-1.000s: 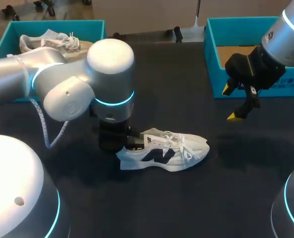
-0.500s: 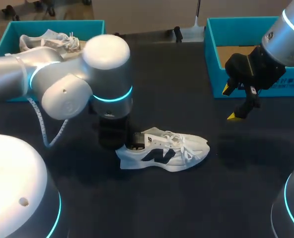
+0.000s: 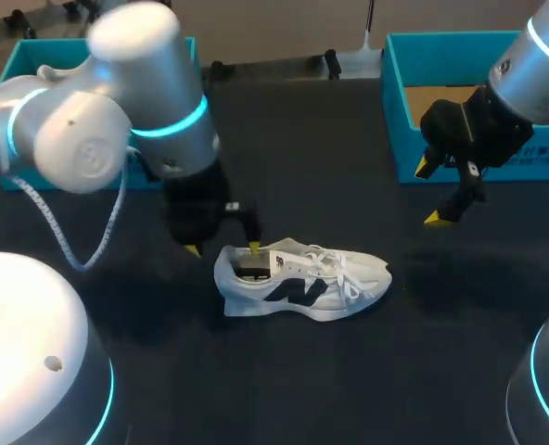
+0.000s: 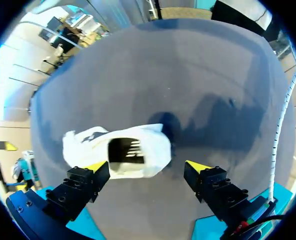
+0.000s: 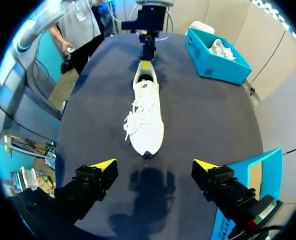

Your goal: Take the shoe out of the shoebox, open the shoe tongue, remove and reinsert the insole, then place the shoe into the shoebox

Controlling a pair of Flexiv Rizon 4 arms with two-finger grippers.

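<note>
Dark table (image 5: 203,125), far corner: teal shoebox (image 5: 208,67) holding a white sneaker (image 5: 220,49).

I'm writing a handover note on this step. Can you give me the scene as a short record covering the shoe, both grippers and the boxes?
shoe: white sneaker, upright on the table, outside both boxes, toe toward the right arm's side
left gripper: open, over the sneaker's heel, holding nothing
right gripper: open, empty, in the air beside the right shoebox
right shoebox: teal, no shoe in the part that shows
left shoebox: teal, holds a second shoe
</note>
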